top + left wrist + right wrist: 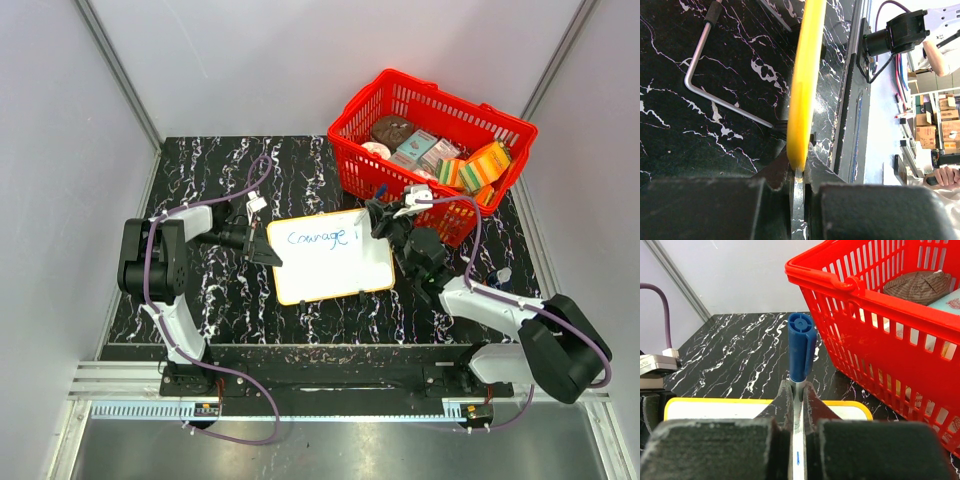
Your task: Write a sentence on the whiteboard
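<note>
In the top view the whiteboard [330, 268] is covered at its left edge by the left gripper [270, 247] and at its upper right corner by the right gripper [381, 222], but the end of the blue writing [318, 238] is not masked. The packets [430, 150] in the basket [358, 100] are too small to be read. From the left wrist the whiteboard is seen edge-on, its face unseen. From the right wrist the marker [801, 347] is hidden below its cap between the fingers [785, 407], and the basket is cut off at the right.

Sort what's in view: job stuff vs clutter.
Job: whiteboard, blue writing on it, blue marker in right gripper, left gripper clamping the board's edge.
Clutter: red basket, the packages in it.
</note>
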`<state>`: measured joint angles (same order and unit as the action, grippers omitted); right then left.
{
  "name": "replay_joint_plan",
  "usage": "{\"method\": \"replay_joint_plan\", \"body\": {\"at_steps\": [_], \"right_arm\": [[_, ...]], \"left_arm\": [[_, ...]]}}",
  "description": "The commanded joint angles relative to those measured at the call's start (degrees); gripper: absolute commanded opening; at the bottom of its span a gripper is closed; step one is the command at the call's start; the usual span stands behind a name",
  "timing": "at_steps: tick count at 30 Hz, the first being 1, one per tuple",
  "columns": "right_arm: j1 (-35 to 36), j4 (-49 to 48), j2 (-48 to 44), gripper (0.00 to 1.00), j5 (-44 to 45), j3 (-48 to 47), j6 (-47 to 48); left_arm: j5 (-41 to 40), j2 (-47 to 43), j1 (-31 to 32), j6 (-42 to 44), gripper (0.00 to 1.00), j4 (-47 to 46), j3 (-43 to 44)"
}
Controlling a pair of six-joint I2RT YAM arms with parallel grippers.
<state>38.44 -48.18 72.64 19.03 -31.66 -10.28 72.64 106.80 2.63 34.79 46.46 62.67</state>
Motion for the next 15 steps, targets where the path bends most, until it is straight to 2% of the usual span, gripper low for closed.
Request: {"method": "replay_joint_plan", "body": {"at_steps": [1, 15], "right_arm": [[-0.7, -2.4, 0.6, 0.0, 1.3, -1.6, 0.4], [-0.8, -1.9, 0.9, 0.0, 2.2, 0.2, -1.1]], "left_arm": [[-7.5, 0.8, 1.2, 2.7, 0.0, -0.3, 0.8], [-7.5, 0.7, 1.2, 2.7, 0.0, -0.2, 0.8]]}}
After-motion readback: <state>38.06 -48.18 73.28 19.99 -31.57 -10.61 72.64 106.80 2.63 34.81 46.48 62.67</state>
